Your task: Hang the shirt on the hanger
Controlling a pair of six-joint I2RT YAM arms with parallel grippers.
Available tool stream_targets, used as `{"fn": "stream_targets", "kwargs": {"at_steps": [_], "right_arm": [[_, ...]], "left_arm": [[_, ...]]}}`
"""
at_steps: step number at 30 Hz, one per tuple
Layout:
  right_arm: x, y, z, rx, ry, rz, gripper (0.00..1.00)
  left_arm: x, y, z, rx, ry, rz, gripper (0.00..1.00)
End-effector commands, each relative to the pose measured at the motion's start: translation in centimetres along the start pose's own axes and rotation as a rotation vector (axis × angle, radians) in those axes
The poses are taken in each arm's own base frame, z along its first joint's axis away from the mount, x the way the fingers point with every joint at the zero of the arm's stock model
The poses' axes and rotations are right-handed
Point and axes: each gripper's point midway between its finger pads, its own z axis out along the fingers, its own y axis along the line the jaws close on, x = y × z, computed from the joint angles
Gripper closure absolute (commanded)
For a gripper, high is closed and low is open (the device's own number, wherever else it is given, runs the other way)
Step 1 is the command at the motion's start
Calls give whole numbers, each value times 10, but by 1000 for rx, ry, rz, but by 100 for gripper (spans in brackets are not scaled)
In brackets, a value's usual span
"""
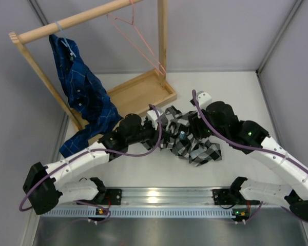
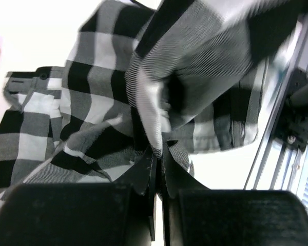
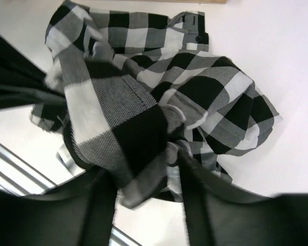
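The black-and-white checked shirt [image 1: 189, 137] lies crumpled on the white table between my two arms. My left gripper [image 1: 156, 134] is shut on a fold of the shirt [image 2: 108, 87]; in the left wrist view its jaws [image 2: 159, 152] pinch a raised ridge of cloth. My right gripper [image 1: 196, 128] is over the shirt's right part. In the right wrist view its fingers [image 3: 142, 165] stand apart with a bunch of shirt cloth [image 3: 128, 123] hanging between them. The pink wire hanger [image 1: 137, 35] hangs empty from the wooden rail at the back.
A wooden rack [image 1: 143, 91] with a tray base stands at the back left. A dark blue plaid shirt [image 1: 82, 95] hangs on it from a pale blue hanger [image 1: 65, 42]. An aluminium rail [image 1: 159, 196] runs along the near edge.
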Motion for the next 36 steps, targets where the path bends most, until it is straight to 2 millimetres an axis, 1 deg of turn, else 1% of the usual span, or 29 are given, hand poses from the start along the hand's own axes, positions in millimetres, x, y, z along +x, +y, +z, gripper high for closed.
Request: {"fn": "stream_targets", "kwargs": {"at_steps": [1,3,5,7,8,9,10,11,12,13,14,15,16,17,18,19,20,21,22,23,24,25,26,27,28,29,32,33,36], "right_arm": [[-17,9,-4,-68,-89,16,47],[-32,19,-10,-128,-136,13,28],[-49,23,-12,-142,-163,-4,24],[-82,21,-23,-136,-230,-19,24],[-90,19,-13,-117,-220,-25,24],[-114,16,-21,-111,-269,-22,23],[-120,10,-3,-88,-241,-18,23],[-131,10,2,-105,-248,-20,23],[-155,8,-3,-110,-296,-16,22],[-159,4,18,-103,-270,-16,21],[-170,11,23,-151,-280,-29,21],[-195,10,16,-155,-338,-41,21],[-198,11,39,-156,-308,-40,21],[-222,11,31,-159,-365,-80,21],[-232,12,35,-162,-379,-89,22],[-233,15,57,-165,-354,-100,22],[-254,13,50,-159,-408,-114,23],[-264,13,52,-153,-425,-116,24],[-263,9,78,-144,-397,-111,25],[-281,7,72,-137,-443,-108,27],[-286,4,77,-130,-452,-112,31],[-285,-1,99,-113,-430,-110,32],[-298,-5,95,-103,-468,-110,33],[-300,-7,102,-101,-469,-112,37],[-296,-12,121,-96,-447,-110,38],[-301,-13,123,-98,-460,-101,40],[-301,-9,138,-139,-464,-88,60],[-302,-7,139,-150,-471,-88,73],[-307,-5,140,-162,-494,-72,70]], "left_arm": [[-36,14,-17,-135,-135,-112,100],[-25,36,-25,-284,-133,-214,100],[-19,43,-34,-349,-157,-320,100],[-6,48,-41,-393,-165,-390,100],[-2,47,-43,-394,-166,-407,100],[1,46,-45,-391,-167,-419,100],[6,44,-48,-382,-172,-438,100],[8,43,-50,-381,-173,-443,100],[6,41,-55,-374,-191,-446,100],[6,41,-58,-375,-201,-460,100],[13,43,-60,-388,-200,-470,100],[20,44,-63,-404,-184,-478,100],[19,43,-68,-405,-205,-482,100],[21,43,-71,-404,-212,-483,100],[23,43,-72,-404,-211,-483,100],[24,43,-73,-404,-211,-482,100],[28,43,-72,-406,-198,-481,100],[30,43,-72,-404,-191,-479,100],[32,42,-71,-399,-182,-470,100],[35,41,-69,-391,-170,-468,100],[40,40,-67,-389,-153,-468,100],[43,40,-66,-386,-144,-472,100],[45,39,-65,-380,-138,-475,100],[48,37,-63,-370,-123,-477,100],[50,37,-62,-367,-117,-477,100],[52,36,-61,-363,-110,-476,100],[57,35,-59,-352,-99,-468,100],[60,36,-58,-356,-92,-468,100],[58,36,-54,-345,-106,-466,100]]}}
